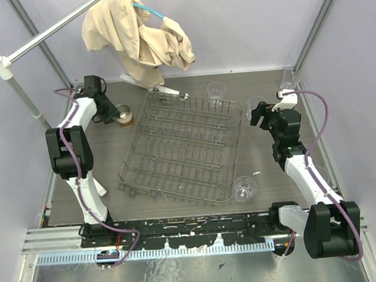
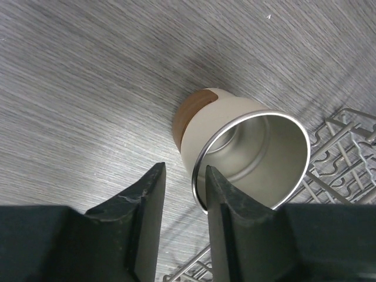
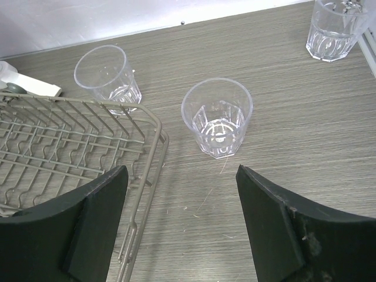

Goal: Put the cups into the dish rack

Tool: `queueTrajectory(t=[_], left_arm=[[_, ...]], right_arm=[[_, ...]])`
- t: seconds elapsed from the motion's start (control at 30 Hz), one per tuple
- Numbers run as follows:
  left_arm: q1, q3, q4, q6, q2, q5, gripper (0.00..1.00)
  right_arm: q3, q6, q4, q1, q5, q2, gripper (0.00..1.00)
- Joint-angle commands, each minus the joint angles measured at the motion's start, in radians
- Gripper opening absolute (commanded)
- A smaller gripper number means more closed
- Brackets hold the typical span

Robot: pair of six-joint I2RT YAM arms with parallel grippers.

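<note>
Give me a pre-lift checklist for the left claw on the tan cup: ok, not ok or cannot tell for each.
1. Rim between the fingers: ok. The left claw straddles the wall of the tan metal-lined cup, one finger outside and one inside.
2. Grip closed: not ok. A gap shows between the outer finger and the rim.
3. Cup upright: ok, going by the top view.
4. Room in the dish rack: ok. No cup is in it.
5. Right claw out of the way: ok. It is open and short of a clear tumbler on the rack's far side.
</note>
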Motion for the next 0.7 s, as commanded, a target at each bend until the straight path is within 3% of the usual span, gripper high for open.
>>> queueTrajectory(t=[0.0, 0.1, 0.17, 0.2, 0.43, 0.67], left_arm=[[0.004, 0.055, -0.038, 0.014, 0.034, -0.005, 0.34], [0.004, 0.070, -0.047, 0.020, 0.053, 0.000, 0.21], [0.004, 0.077, -0.052, 0.028, 0.057, 0.003, 0.03], [0.004, 0.081, -0.056, 0.030, 0.057, 0.005, 0.00], [0.004, 0.112, -0.081, 0.045, 0.010, 0.010, 0.00], [0.004, 0.141, -0.118, 0.039, -0.081, 0.008, 0.00]], right_arm=[[0.039, 0.011, 0.022, 0.008, 0.016, -0.015, 0.80], [0.041, 0.007, 0.016, 0.011, 0.025, -0.022, 0.80], [0.049, 0.000, 0.008, 0.013, 0.029, -0.024, 0.79], [0.053, -0.002, 0.001, 0.013, 0.030, -0.026, 0.79], [0.096, 0.008, -0.085, 0.044, 0.041, -0.044, 0.75], [0.162, 0.020, -0.216, 0.084, 0.036, -0.055, 0.76]])
